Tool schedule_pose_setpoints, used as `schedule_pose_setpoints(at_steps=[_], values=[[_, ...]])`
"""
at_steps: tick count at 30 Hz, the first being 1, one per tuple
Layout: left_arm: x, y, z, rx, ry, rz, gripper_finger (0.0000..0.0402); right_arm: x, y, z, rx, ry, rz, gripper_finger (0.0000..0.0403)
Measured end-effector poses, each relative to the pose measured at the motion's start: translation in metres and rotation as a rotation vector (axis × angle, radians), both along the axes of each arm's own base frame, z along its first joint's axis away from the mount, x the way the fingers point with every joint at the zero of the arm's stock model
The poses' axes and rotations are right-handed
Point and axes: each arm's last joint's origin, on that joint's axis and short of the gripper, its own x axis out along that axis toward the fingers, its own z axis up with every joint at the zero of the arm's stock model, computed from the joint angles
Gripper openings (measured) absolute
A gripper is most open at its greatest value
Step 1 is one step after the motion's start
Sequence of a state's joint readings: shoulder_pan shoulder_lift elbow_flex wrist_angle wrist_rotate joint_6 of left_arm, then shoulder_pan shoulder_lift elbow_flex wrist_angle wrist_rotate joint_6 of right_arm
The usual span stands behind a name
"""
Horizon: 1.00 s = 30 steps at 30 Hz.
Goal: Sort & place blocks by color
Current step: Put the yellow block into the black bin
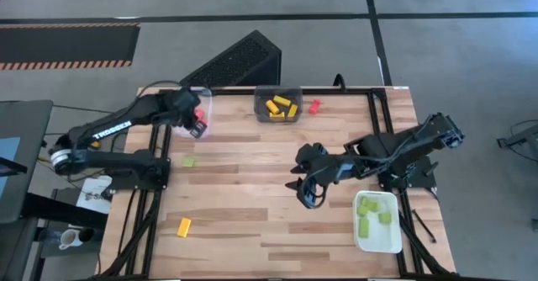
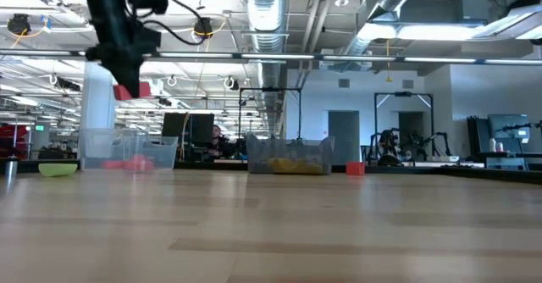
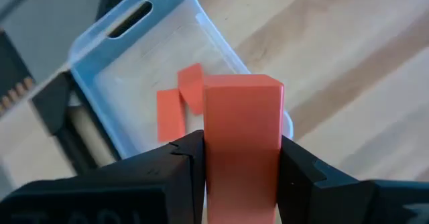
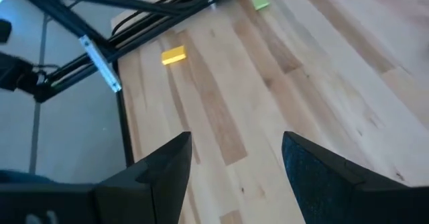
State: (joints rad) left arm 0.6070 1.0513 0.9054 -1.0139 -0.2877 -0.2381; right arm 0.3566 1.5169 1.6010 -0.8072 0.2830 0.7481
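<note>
The left gripper (image 1: 197,123) hangs above the clear tray (image 1: 204,104) at the far left of the surface (image 1: 252,197), its fingers (image 3: 181,163) clenched on a red block (image 3: 241,137) — two more red blocks (image 3: 179,103) lie in that tray below it. The right gripper (image 1: 304,188) waits over bare wood near the middle, fingers (image 4: 164,167) spread wide and grasping nothing. Yellow blocks (image 1: 282,106) sit in the dark grey tray (image 1: 277,92) at the far edge, with a loose red block (image 1: 314,107) just beside it. Green blocks (image 1: 370,212) fill the white tray (image 1: 378,243) at the near right. Still loose on the surface — a green block (image 1: 188,161) and a yellow block (image 1: 184,225) on the left side.
</note>
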Motion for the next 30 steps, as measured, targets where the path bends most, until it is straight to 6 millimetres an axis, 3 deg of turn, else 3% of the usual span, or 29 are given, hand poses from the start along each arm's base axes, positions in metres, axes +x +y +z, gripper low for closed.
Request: schedule_pose_setpoints(at_steps=[9, 15, 22, 30], values=[[-0.005, 0.061, -0.032, -0.078, 0.015, 0.109, 0.0093, -0.007, -0.008, -0.009, -0.098, 0.128, 0.022, 0.0249], [-0.009, 0.091, -0.056, -0.167, 0.002, 0.207, 0.0102, -0.019, -0.034, -0.013, -0.166, 0.281, 0.016, 0.0245], [-0.006, 0.105, -0.07, -0.176, -0.027, 0.286, 0.0115, -0.035, -0.073, 0.006, -0.203, 0.247, 0.104, 0.0245], [-0.003, 0.116, -0.056, -0.099, -0.083, 0.33, 0.0186, -0.055, -0.109, 0.022, -0.249, 0.202, 0.141, 0.0245]])
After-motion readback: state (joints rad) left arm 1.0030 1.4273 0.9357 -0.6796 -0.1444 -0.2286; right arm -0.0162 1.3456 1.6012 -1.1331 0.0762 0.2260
